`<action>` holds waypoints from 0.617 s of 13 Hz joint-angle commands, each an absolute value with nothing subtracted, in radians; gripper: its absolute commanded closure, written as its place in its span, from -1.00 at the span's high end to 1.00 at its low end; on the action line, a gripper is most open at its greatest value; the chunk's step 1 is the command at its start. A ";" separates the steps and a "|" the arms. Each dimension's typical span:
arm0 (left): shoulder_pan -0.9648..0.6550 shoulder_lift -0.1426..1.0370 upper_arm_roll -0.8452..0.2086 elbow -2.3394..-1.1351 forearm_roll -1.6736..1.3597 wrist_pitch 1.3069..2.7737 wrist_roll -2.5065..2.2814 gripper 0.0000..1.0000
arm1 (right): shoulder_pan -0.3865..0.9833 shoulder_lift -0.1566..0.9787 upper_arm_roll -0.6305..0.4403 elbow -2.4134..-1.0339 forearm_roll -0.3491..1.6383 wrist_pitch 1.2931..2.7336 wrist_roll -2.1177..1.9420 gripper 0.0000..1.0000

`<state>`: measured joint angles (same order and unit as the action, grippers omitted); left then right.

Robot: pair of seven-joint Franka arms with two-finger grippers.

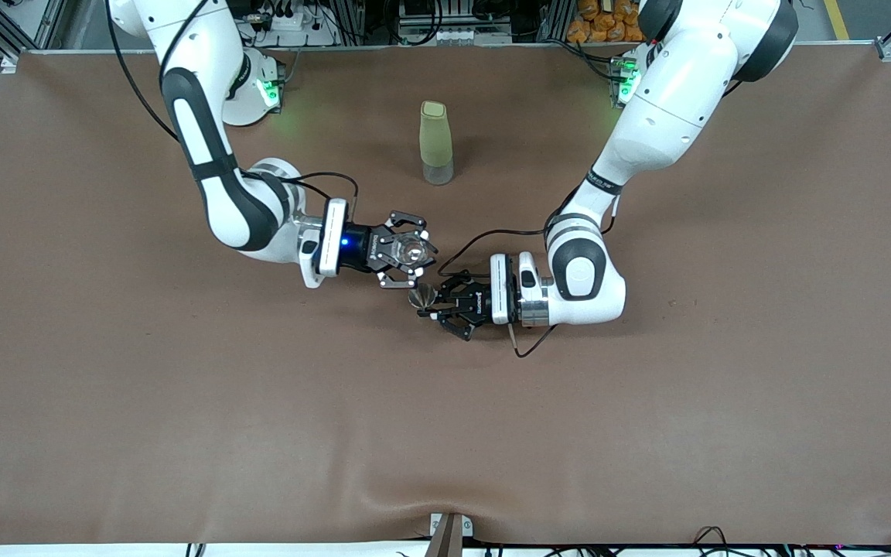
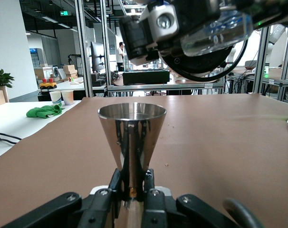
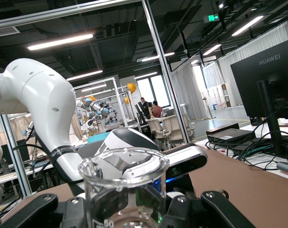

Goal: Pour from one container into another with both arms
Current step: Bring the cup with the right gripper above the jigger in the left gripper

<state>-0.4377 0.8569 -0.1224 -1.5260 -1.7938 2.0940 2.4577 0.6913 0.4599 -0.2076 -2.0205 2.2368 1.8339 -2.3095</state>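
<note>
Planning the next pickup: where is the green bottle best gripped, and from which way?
Grip the green bottle around its middle, coming in level from the side. It stands upright and alone, tall and slim, with open table all around it.

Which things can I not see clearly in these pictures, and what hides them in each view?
- Clear beaker in the right gripper: whether it holds liquid. Right wrist view cuts off its lower part; front view too small.
- Metal cone cup in the left gripper: its inside. Left wrist view is side-on; front view too small.
- Green bottle: contents hidden by its opaque sleeve in the front view.
</note>
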 commanded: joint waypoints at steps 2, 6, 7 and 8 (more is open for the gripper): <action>-0.449 0.862 -0.114 -1.520 -1.835 2.103 2.488 -1.00 | 0.704 0.495 -0.186 -1.976 2.304 1.848 -2.324 -1.00; -0.451 0.862 -0.114 -1.520 -1.836 2.103 2.485 -1.00 | 0.701 0.495 -0.169 -1.973 2.315 1.864 -2.318 -1.00; -0.451 0.862 -0.114 -1.520 -1.836 2.103 2.484 -1.00 | 0.698 0.495 -0.169 -1.976 2.315 1.864 -2.307 -1.00; -0.451 0.861 -0.114 -1.520 -1.836 2.103 2.482 -1.00 | 0.695 0.495 -0.169 -1.977 2.313 1.864 -2.281 -1.00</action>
<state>-0.4377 0.8606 -0.1219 -1.5260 -1.7973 2.0941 2.4585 0.6942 0.4837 -0.1699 -1.9938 2.2821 1.8564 -2.3047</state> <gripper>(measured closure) 0.789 0.828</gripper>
